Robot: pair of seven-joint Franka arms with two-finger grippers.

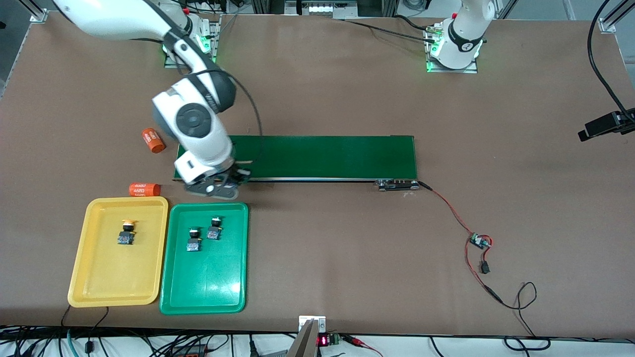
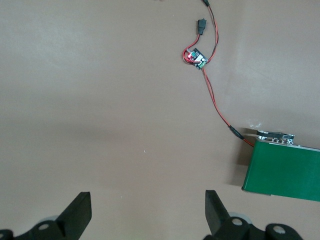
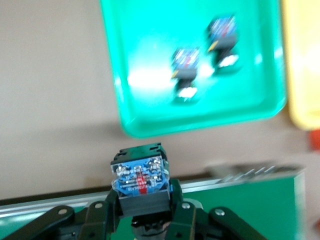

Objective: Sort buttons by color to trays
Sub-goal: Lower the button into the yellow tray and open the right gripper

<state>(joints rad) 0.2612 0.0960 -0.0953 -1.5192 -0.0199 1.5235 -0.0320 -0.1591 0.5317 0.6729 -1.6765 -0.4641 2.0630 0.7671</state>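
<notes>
My right gripper (image 1: 224, 181) hangs over the conveyor's end beside the trays. In the right wrist view the right gripper (image 3: 142, 202) is shut on a button (image 3: 139, 178) by its dark blocky base. The blue contact block shows and the cap is hidden. The green tray (image 1: 203, 297) holds two buttons (image 1: 194, 239) (image 1: 214, 228), which also show in the green tray (image 3: 150, 100) of the right wrist view. The yellow tray (image 1: 119, 282) holds one yellow-capped button (image 1: 127, 233). My left gripper (image 2: 147, 201) is open over bare table; that arm waits.
The dark-green conveyor belt (image 1: 322, 156) lies across the middle of the table. Two orange cylinders (image 1: 153, 140) (image 1: 144, 189) lie near its end and the yellow tray. A small circuit board (image 1: 479, 241) with red and black wires lies toward the left arm's end.
</notes>
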